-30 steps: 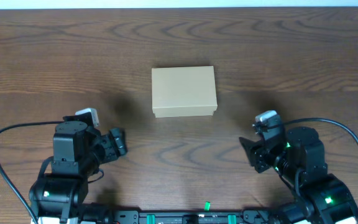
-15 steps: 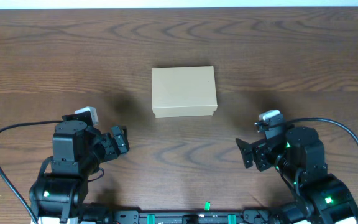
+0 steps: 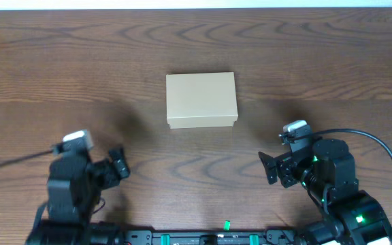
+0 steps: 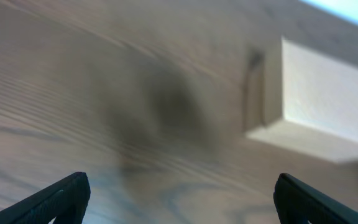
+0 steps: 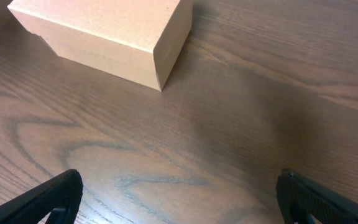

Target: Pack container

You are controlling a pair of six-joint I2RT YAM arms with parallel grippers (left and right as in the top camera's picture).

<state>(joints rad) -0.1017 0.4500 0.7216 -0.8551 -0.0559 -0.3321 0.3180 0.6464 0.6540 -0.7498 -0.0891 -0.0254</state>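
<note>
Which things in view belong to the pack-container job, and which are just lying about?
Job:
- cardboard box, tan, lid shut
- left gripper, open, holding nothing
- right gripper, open, holding nothing

Just there:
- wooden table
- arm cables

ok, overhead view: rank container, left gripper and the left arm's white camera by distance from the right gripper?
From the right gripper:
1. container, table centre, ahead and to its left.
2. left gripper, across on the left.
3. white camera, farther left on the left arm.
</note>
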